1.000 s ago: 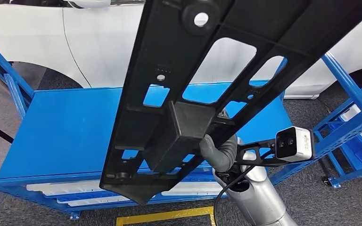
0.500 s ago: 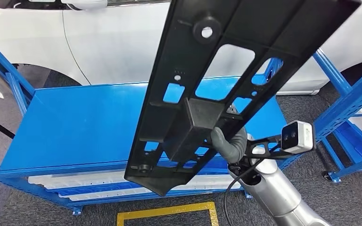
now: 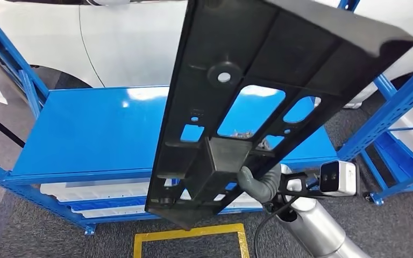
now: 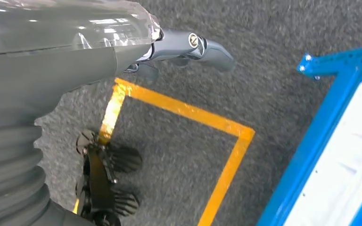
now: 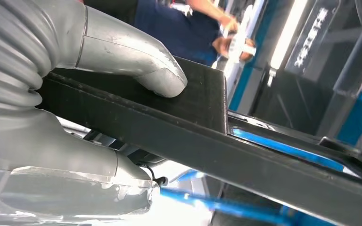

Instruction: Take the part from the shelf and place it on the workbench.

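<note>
Right hand (image 3: pixel 262 180) — under tilted part (image 3: pixel 258 91)

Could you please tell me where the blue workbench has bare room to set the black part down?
The workbench top lies bare from its left edge, by the blue upright, across to where the black part hides it, back to the white car. The right side is covered by the part in the right hand.

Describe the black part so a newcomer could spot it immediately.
Find the blue workbench in front of the white car. Above it, the right robot hand holds a long black panel, the lone dark piece, pierced by window-like cutouts.
</note>
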Controlling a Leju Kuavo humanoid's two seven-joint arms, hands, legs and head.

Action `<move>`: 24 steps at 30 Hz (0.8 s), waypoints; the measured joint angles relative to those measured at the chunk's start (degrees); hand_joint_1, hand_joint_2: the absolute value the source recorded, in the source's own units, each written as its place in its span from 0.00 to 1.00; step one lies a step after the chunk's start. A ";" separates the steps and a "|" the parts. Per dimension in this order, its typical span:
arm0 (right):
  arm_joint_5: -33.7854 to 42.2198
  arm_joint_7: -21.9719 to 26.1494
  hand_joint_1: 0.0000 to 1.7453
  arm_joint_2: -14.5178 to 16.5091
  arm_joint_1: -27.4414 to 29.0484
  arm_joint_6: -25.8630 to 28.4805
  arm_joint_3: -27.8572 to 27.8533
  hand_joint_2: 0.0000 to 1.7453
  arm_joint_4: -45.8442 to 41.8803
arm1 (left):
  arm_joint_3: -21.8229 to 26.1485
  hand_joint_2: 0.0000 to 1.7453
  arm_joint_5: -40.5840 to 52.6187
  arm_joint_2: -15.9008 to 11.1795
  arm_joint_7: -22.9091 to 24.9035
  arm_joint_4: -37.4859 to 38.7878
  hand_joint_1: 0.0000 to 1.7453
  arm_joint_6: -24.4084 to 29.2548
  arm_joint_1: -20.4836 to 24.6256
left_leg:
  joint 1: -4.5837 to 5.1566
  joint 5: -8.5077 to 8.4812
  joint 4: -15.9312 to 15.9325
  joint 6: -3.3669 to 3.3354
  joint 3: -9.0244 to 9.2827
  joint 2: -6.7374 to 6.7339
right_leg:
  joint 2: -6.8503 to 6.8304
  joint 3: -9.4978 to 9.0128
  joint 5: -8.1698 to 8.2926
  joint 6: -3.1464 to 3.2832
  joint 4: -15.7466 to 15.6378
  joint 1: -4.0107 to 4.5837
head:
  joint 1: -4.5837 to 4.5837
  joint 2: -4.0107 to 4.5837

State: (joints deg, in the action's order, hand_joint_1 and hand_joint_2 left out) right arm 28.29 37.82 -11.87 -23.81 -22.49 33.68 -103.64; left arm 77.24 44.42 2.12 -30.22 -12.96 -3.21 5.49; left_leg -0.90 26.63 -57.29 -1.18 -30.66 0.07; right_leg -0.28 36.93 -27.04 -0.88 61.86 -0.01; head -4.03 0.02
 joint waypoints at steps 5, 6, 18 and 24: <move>-1.36 -1.14 1.00 1.44 1.64 1.23 0.80 1.00 -3.00 | -0.42 1.00 1.39 -0.51 0.15 -0.02 0.00 -0.39 0.00 | 0.13 -2.16 -0.44 -0.10 -3.25 -0.08 | 0.15 2.97 -6.75 -0.73 12.93 -0.69 | 0.00 0.00; -1.27 -1.24 1.00 1.61 1.92 1.19 0.88 1.00 -3.53 | -0.70 1.00 1.73 -0.69 0.30 -0.02 0.00 -0.52 -0.03 | 0.12 -2.49 -0.62 0.04 -3.84 -0.06 | 0.15 1.03 -5.29 -0.70 10.68 -0.77 | 0.01 0.00; -0.26 -1.09 1.00 3.26 3.97 -0.53 1.05 1.00 -6.31 | -2.14 1.00 2.77 -2.42 1.36 -0.09 0.00 -0.57 -0.40 | -0.04 5.17 -12.82 3.24 -9.75 0.05 | -0.29 -4.79 1.14 3.01 -4.78 -0.20 | -0.02 0.00; 0.05 -1.21 1.00 4.55 4.17 -1.17 1.05 1.00 -6.36 | -2.50 1.00 2.37 -2.93 1.41 -0.13 0.00 -0.17 -0.31 | 0.10 2.14 -4.51 2.91 -0.21 0.12 | -0.29 -1.07 3.46 2.38 -3.75 0.15 | -0.01 0.00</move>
State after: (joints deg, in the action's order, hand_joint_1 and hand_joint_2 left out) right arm 28.34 36.61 -7.32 -19.64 -23.66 34.73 -110.00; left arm 74.74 46.79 -0.81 -28.81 -13.09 -3.38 5.18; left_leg -0.81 28.77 -61.79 1.73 -30.86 0.20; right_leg -0.57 35.87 -23.58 1.50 58.11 0.14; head -4.04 0.02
